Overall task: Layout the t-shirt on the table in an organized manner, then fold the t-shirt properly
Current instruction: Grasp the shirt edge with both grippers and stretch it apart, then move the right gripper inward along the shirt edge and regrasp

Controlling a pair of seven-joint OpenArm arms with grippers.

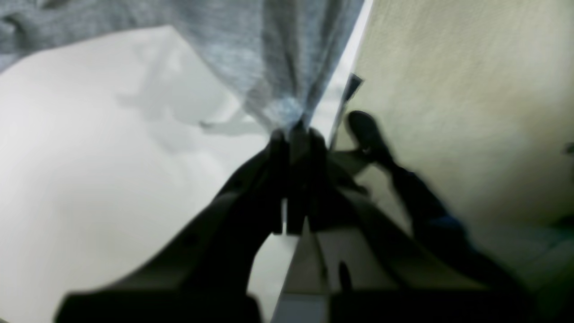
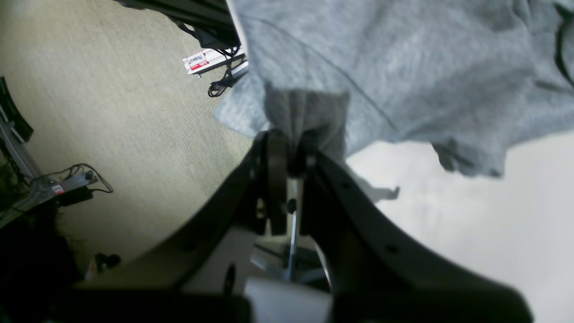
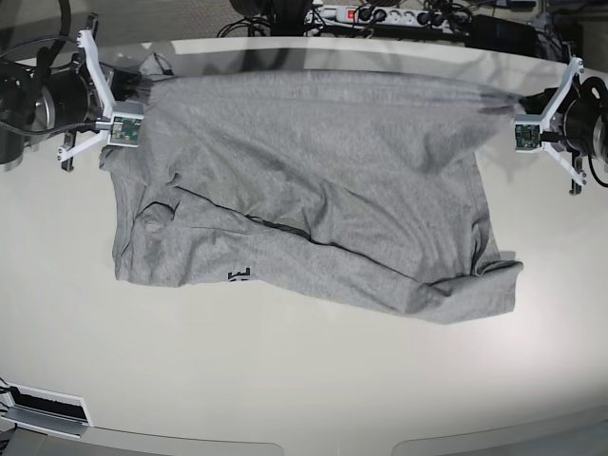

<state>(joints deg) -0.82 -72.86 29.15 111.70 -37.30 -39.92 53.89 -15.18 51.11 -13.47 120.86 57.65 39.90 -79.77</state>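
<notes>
I'm in the spreading-out step: my left gripper (image 1: 293, 134) and right gripper (image 2: 289, 139) each have jaws pinching a far corner of the t-shirt (image 3: 304, 190), stretched across the counter (image 3: 304, 380). Its near half lies rumpled and doubled over; next I'd drag it flat.

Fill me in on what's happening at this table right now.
A two-armed robot is spreading out a grey t-shirt on the white table. The left gripper is shut on one far corner of the cloth, and the right gripper is shut on the other, so the far edge is stretched between them. The rest lies on the table, wrinkled, with a fold running across the middle. No folding proper has been done yet.
</notes>
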